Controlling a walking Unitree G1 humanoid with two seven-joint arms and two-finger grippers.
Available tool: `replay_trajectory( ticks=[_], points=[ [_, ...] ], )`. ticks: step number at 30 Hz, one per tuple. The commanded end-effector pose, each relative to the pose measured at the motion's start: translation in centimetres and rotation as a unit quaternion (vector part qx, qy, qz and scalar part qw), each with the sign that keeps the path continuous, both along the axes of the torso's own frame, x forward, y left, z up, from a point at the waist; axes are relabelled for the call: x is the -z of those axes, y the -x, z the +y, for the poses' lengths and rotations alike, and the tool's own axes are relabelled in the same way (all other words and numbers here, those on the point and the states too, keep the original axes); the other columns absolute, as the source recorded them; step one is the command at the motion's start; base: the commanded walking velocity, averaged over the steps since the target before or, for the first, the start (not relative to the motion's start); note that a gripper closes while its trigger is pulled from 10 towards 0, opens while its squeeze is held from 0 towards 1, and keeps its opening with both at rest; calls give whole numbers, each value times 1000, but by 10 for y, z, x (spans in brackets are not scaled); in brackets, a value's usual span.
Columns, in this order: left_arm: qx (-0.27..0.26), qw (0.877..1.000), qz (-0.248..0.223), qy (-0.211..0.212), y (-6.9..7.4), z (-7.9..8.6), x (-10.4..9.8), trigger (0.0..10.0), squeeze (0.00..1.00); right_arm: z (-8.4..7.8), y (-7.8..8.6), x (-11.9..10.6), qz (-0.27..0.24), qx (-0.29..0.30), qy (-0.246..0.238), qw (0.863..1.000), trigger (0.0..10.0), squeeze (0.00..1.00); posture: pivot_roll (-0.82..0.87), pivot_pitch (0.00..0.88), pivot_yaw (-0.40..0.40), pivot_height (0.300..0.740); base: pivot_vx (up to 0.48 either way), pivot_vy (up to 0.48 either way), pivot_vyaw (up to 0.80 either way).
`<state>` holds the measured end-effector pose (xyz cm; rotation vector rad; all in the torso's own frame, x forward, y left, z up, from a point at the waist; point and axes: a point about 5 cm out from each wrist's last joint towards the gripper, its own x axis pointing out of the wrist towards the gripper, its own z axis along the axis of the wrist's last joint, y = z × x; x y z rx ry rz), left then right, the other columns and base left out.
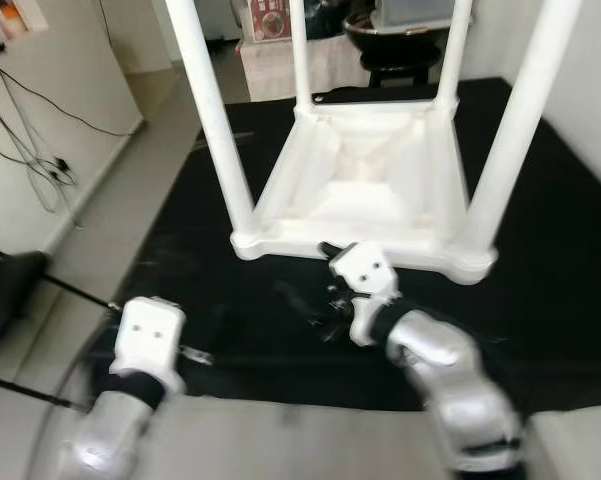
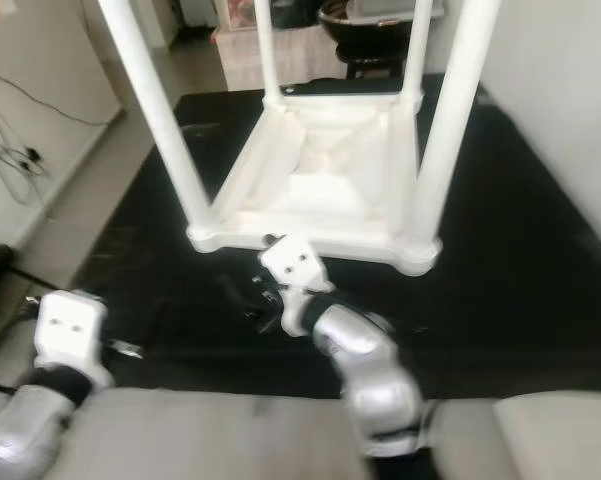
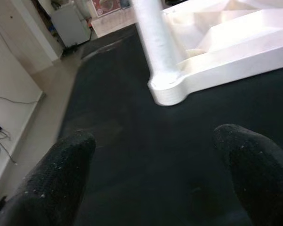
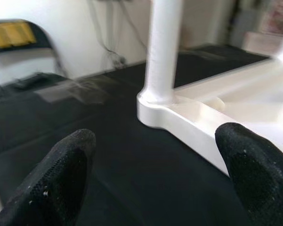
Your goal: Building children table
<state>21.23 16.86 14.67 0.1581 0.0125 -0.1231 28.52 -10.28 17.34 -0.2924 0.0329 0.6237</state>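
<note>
Left eye view: both arms bent low over black mat, white table upside down at 12 o'clock.
Right gripper reaching toward table's near edge, fingers spread apart, holding nothing. Left gripper at 8 o'clock, well apart from table, pointing at near left corner, fingers likewise spread, empty. Four round white legs upright, top flat on mat, ribbed underside showing.

Upturned table on the mat, legs up; right pincer before its near edge
</note>
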Motion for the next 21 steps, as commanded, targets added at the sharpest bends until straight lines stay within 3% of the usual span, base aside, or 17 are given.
replay_trajectory(
  ticks=[1,12,21],
  points=[
    [-11,1000,-9,-17,-2,6,-5,10000,0,4,-5,-4,-16,8,4,1000,10000,0,-36,103,124,740,0,0,0],
    [-5,1000,-15,-17,-3,4,-8,10000,0,-7,-17,1,-11,68,3,998,10000,0,-37,105,126,740,0,0,0],
    [4,1000,-8,-5,3,-1,-6,10000,0,-7,-20,10,3,92,-20,996,10000,0,-34,93,119,740,65,0,-800]
  ],
)
